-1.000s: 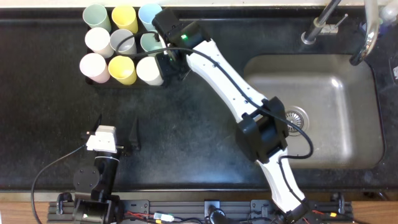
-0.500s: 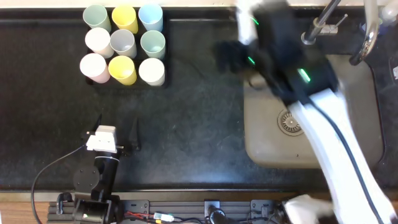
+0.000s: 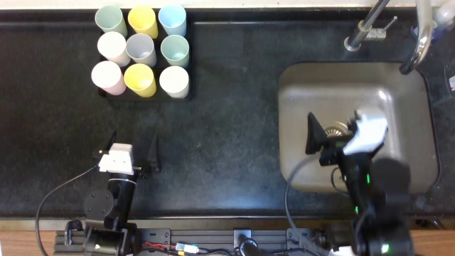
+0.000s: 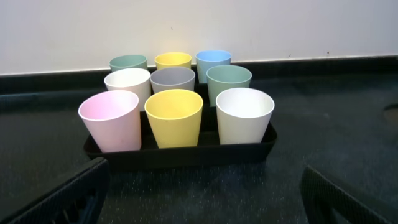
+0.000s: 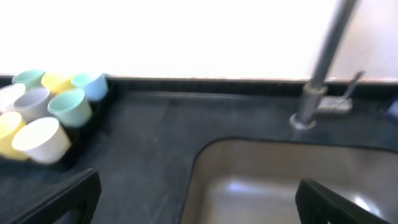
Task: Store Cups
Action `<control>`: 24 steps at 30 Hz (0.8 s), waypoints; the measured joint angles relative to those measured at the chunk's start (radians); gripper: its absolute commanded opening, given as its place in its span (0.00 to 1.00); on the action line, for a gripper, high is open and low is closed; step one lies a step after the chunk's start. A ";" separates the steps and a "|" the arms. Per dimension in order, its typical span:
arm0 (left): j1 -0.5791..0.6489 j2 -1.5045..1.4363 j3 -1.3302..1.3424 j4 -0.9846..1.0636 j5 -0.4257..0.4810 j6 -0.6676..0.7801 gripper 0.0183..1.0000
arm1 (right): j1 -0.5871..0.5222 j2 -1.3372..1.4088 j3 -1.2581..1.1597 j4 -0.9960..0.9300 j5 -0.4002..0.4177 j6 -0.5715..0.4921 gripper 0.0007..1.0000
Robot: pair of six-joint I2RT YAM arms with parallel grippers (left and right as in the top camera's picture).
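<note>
Several pastel cups (image 3: 141, 51) stand upright in three rows in a black tray (image 3: 146, 99) at the counter's back left; the left wrist view shows the cups (image 4: 174, 109) and the tray (image 4: 180, 155) straight ahead. My left gripper (image 3: 133, 148) is held above the counter in front of the tray, open and empty (image 4: 205, 211). Over the sink, near its front left part, my right gripper (image 3: 340, 136) is open with nothing in it (image 5: 199, 211). The right wrist view has the cups (image 5: 46, 115) far off to one side.
A steel sink (image 3: 398, 92) with a drain (image 3: 340, 131) is sunk into the right side of the dark counter (image 3: 227, 128). A faucet (image 3: 366, 28) rises behind it, also in the right wrist view (image 5: 323, 68). A pale wall backs the counter.
The right arm has pulled away from the tray's right side, swung across the counter and drawn back over the sink. The left arm and the cups have not moved.
</note>
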 measured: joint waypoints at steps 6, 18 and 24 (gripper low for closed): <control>0.000 0.000 0.000 -0.001 0.000 0.000 1.00 | -0.004 -0.294 -0.266 0.238 -0.001 0.000 1.00; 0.000 0.000 0.000 0.000 0.000 0.000 1.00 | -0.004 -0.436 -0.607 0.544 0.000 -0.003 1.00; 0.000 0.000 0.000 0.000 0.000 0.000 1.00 | -0.004 -0.435 -0.615 0.404 0.000 -0.003 1.00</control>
